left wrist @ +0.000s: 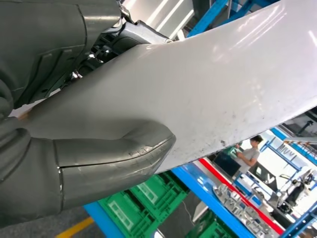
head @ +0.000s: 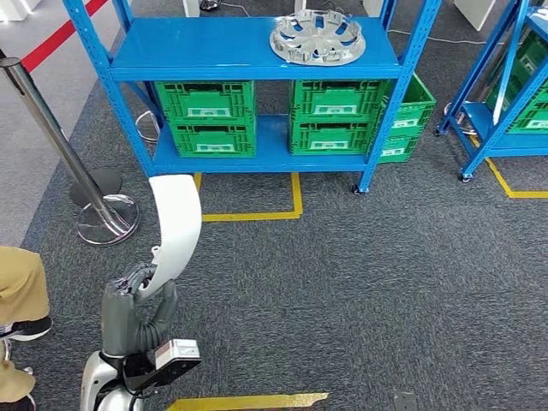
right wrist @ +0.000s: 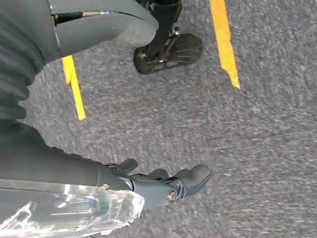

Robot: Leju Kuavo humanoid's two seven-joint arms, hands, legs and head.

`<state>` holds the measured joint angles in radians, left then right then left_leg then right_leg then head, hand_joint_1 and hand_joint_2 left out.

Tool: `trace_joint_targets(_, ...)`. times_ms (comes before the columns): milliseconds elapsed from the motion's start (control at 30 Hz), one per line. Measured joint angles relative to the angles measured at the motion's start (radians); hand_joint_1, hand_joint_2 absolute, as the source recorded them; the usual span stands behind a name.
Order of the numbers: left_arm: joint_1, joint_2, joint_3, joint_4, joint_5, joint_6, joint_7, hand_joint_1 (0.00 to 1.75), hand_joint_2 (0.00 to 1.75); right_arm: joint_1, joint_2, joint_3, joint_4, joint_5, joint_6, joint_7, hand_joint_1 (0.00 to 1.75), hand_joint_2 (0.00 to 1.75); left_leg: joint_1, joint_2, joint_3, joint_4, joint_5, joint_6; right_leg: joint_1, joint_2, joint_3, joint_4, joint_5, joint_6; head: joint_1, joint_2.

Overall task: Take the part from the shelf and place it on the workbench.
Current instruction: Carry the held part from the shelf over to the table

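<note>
My left hand (head: 133,310) holds a white curved panel, the part (head: 173,224), by its lower end, low on the left of the head view. The panel rises upright above the carpet, well short of the blue shelf (head: 252,51). In the left wrist view the thick grey thumb (left wrist: 112,158) presses on the glossy white part (left wrist: 224,89). My right hand (right wrist: 75,171) hangs over the grey carpet with its thumb and fingers (right wrist: 186,178) apart and nothing in it.
A silver hubcap (head: 317,38) lies on the shelf's top board, with green crates (head: 206,116) on the board below. A stanchion base (head: 106,218) and a person's leg (head: 20,287) are at the left. A second blue shelf (head: 510,128) stands at the right. Yellow tape (head: 252,214) marks the carpet.
</note>
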<state>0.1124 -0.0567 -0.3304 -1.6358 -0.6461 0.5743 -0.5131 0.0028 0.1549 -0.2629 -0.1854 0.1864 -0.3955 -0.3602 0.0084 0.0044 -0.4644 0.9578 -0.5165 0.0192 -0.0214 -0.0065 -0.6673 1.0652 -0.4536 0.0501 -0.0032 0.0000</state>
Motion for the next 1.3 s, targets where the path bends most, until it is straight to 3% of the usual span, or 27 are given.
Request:
trace_joint_targets(67,0.000,0.001,0.000,0.001,0.030,-0.029,-0.002,1.75,1.75,0.000,0.000,-0.002,0.000,0.002,0.002,0.000,0.00,1.75,-0.006,0.002,-0.016,0.002,0.014,0.009,0.001,0.002,-0.049,0.138,-0.081,0.002,0.004,0.000)
trace_joint_targets(100,0.001,0.001,0.000,0.002,0.052,-0.048,-0.003,1.75,1.75,0.001,0.000,-0.002,0.000,0.003,0.004,0.000,0.00,1.75,-0.009,0.003,-0.023,0.002,0.019,0.010,0.001,0.003,-0.067,0.196,-0.109,0.003,0.004,0.000)
trace_joint_targets(133,0.001,0.002,0.000,0.002,0.071,-0.064,-0.004,1.75,1.75,0.001,0.000,-0.002,0.000,0.004,0.005,0.000,0.00,1.75,-0.012,0.003,-0.028,0.003,0.022,0.011,0.001,0.003,-0.078,0.232,-0.124,0.003,0.004,0.000)
trace_joint_targets(200,0.002,0.003,0.000,0.002,0.087,-0.076,-0.005,1.75,1.75,0.001,0.000,-0.003,0.000,0.004,0.006,0.000,0.00,1.75,-0.014,0.004,-0.032,0.004,0.025,0.012,0.002,0.003,-0.079,0.249,-0.129,0.002,0.004,0.000)
trace_joint_targets(333,0.003,0.008,0.000,0.003,0.113,-0.097,-0.006,1.75,1.75,-0.002,0.000,-0.003,0.000,0.006,0.008,0.000,0.00,1.75,-0.028,0.003,-0.049,0.013,0.038,0.002,0.019,0.003,0.138,-0.073,-0.037,-0.037,0.004,0.000)
trace_joint_targets(400,0.002,0.008,-0.001,0.003,0.114,-0.099,-0.006,1.75,1.75,0.000,0.000,-0.003,0.000,0.006,0.008,0.000,0.00,1.75,-0.029,0.003,-0.055,0.017,0.042,-0.007,0.018,0.003,0.138,-0.080,-0.034,-0.043,0.004,0.000)
trace_joint_targets(467,0.002,0.009,-0.001,0.002,0.114,-0.099,-0.006,1.75,1.75,0.002,0.002,-0.003,0.000,0.006,0.008,0.000,0.00,1.75,-0.028,0.001,-0.065,0.038,0.022,-0.017,0.012,0.002,0.136,-0.087,-0.025,-0.053,0.000,0.000)
trace_joint_targets(500,0.002,0.010,-0.001,0.002,0.114,-0.099,-0.006,1.75,1.75,0.001,0.004,-0.003,0.000,0.006,0.009,0.000,0.00,1.75,-0.026,0.000,-0.081,0.074,-0.005,-0.024,0.010,0.001,0.135,-0.090,-0.021,-0.058,-0.003,0.000)
trace_joint_targets(600,0.003,0.012,-0.001,0.002,0.121,-0.107,-0.008,1.75,1.75,0.000,0.004,-0.003,0.000,0.007,0.009,0.000,0.00,1.75,-0.013,-0.001,-0.164,0.263,-0.101,-0.042,0.010,0.001,0.122,-0.087,-0.015,-0.064,-0.009,0.000)
trace_joint_targets(633,0.004,0.013,-0.001,0.002,0.128,-0.116,-0.009,1.75,1.75,0.001,0.004,-0.003,0.000,0.007,0.009,0.001,0.00,1.75,-0.010,-0.001,-0.178,0.299,-0.108,-0.045,0.010,0.001,0.117,-0.085,-0.013,-0.063,-0.009,0.000)
trace_joint_targets(667,0.004,0.014,0.000,0.002,0.135,-0.127,-0.011,1.75,1.75,0.001,0.004,-0.003,0.000,0.008,0.009,0.001,0.00,1.75,-0.007,-0.001,-0.174,0.297,-0.095,-0.047,0.010,0.004,0.113,-0.082,-0.011,-0.062,-0.009,0.000)
trace_joint_targets(767,0.004,0.016,0.000,0.002,0.146,-0.148,-0.019,1.75,1.75,0.000,0.004,-0.003,0.000,0.010,0.009,0.004,0.00,1.75,-0.004,-0.014,-0.081,0.126,-0.001,-0.040,0.012,0.016,0.105,-0.075,-0.007,-0.055,-0.009,0.000)
trace_joint_targets(800,0.003,0.016,0.000,0.002,0.146,-0.150,-0.022,1.75,1.75,-0.001,0.004,-0.003,0.000,0.010,0.007,0.005,0.00,1.75,-0.004,-0.021,-0.055,0.072,0.015,-0.035,0.013,0.020,0.101,-0.072,-0.005,-0.051,-0.009,0.000)
trace_joint_targets(833,0.003,0.016,0.000,0.002,0.145,-0.151,-0.024,1.75,1.75,-0.002,0.005,-0.004,0.000,0.010,0.002,0.007,0.00,1.75,-0.005,-0.027,-0.041,0.041,0.020,-0.031,0.014,0.023,0.096,-0.069,-0.001,-0.045,-0.008,0.000)
trace_joint_targets(933,0.006,0.015,0.001,0.002,0.143,-0.152,-0.029,1.75,1.75,0.000,0.011,-0.004,0.000,0.011,-0.016,0.010,0.00,1.75,-0.005,-0.021,-0.044,0.022,0.025,-0.017,0.012,0.029,0.079,-0.067,0.007,-0.025,-0.008,0.000)
trace_joint_targets(1000,0.008,0.012,0.001,0.001,0.150,-0.157,-0.035,1.75,1.75,0.000,0.014,-0.004,0.000,0.014,-0.023,0.010,0.00,1.75,-0.002,-0.012,-0.048,0.015,0.035,-0.004,0.010,0.024,0.056,-0.027,-0.024,-0.016,-0.004,0.000)
trace_joint_targets(1100,0.011,0.008,0.003,0.000,0.177,-0.189,-0.038,1.75,1.75,0.000,0.017,-0.005,0.000,0.020,-0.024,0.010,0.00,1.75,-0.003,0.006,-0.057,0.014,0.042,0.005,0.008,0.016,-0.020,0.156,-0.123,-0.005,0.001,0.000)
trace_joint_targets(1133,0.012,0.009,0.003,0.000,0.185,-0.203,-0.035,1.75,1.75,0.001,0.018,-0.005,0.000,0.022,-0.024,0.010,0.00,1.75,-0.003,0.012,-0.060,0.014,0.043,0.006,0.008,0.016,-0.037,0.201,-0.138,-0.003,0.001,0.000)
trace_joint_targets(1167,0.013,0.009,0.004,0.000,0.191,-0.217,-0.031,1.75,1.75,0.002,0.019,-0.006,0.000,0.023,-0.024,0.010,0.00,1.75,-0.004,0.017,-0.062,0.015,0.044,0.005,0.008,0.014,-0.036,0.211,-0.134,-0.001,0.001,0.000)
trace_joint_targets(1200,0.013,0.010,0.004,0.000,0.196,-0.229,-0.028,1.75,1.75,0.003,0.019,-0.007,0.000,0.024,-0.023,0.010,0.00,1.75,-0.004,0.023,-0.062,0.016,0.045,0.004,0.008,0.010,-0.014,0.180,-0.113,-0.001,0.002,0.000)
trace_joint_targets(1300,0.014,0.014,0.009,0.000,0.200,-0.254,-0.023,1.75,1.75,0.000,0.020,-0.010,0.000,0.028,-0.019,0.010,0.00,1.75,-0.008,0.036,-0.065,0.025,0.042,-0.007,0.008,-0.022,0.098,-0.012,-0.042,-0.005,0.002,0.000)
